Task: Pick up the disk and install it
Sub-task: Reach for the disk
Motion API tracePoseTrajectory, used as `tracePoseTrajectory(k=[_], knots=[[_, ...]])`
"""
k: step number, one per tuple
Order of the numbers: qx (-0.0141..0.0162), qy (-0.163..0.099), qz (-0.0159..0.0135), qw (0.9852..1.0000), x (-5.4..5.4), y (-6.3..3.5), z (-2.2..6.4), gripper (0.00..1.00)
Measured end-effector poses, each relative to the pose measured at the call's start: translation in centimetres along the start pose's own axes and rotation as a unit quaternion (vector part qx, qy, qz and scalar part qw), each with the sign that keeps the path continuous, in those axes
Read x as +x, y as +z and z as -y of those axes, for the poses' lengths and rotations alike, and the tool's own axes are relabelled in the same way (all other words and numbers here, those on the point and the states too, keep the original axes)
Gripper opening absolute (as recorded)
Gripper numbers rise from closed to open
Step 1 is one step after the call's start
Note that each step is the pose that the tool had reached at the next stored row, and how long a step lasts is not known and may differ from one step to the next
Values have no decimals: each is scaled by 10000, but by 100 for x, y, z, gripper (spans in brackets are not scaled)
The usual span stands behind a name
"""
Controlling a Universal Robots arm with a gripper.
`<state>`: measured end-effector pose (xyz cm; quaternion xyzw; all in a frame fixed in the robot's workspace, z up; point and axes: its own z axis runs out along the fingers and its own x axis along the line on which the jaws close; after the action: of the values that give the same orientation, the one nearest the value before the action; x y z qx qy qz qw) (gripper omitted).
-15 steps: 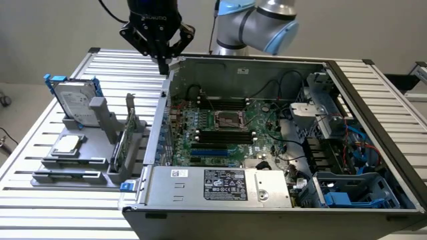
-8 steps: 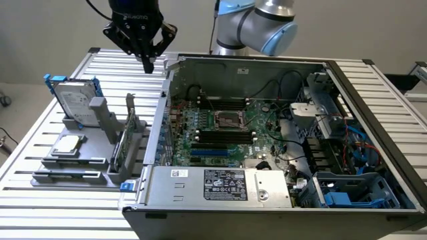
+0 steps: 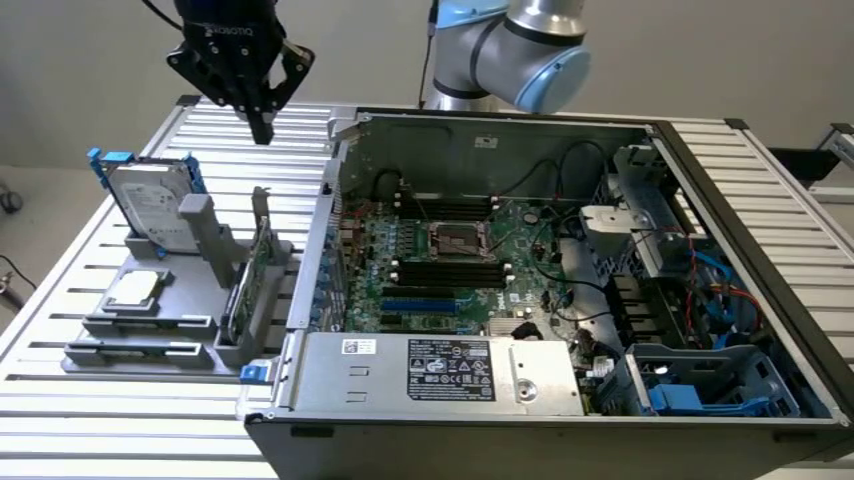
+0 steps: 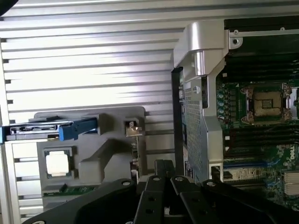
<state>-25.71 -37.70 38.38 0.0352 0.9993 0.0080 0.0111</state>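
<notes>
1. Exterior view: the claw (image 3: 263, 128) is shut tight and holds nothing. The disk (image 3: 150, 205) stands on edge in a gray stand (image 3: 200, 225), below the claw and well apart. White letters on the claw look like "ROBOTIQ".
2. Wrist view: the disk (image 4: 37, 129) shows edge-on near the shut claw (image 4: 164, 170), not touching. It is likely hard, heavy and smooth, so pinch its thin sides by the blue rails (image 4: 77, 130).

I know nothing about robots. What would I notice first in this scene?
The big open grey metal computer case sits in the middle of the exterior view, its green motherboard bare. At that view's left, a silver-grey hard drive with blue rails stands upright in a grey holder. The robot's black gripper hangs shut above the slatted metal table near it.
</notes>
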Motion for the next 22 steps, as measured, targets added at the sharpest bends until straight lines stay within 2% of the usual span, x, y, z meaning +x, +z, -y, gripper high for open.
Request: tracePoseTrajectory(k=[5,11,22], knots=[[63,-1,5,10000,232,4,-25,11],[120,-3,8,9999,509,12,-82,11],[122,-3,9,9999,1019,19,-185,11]])
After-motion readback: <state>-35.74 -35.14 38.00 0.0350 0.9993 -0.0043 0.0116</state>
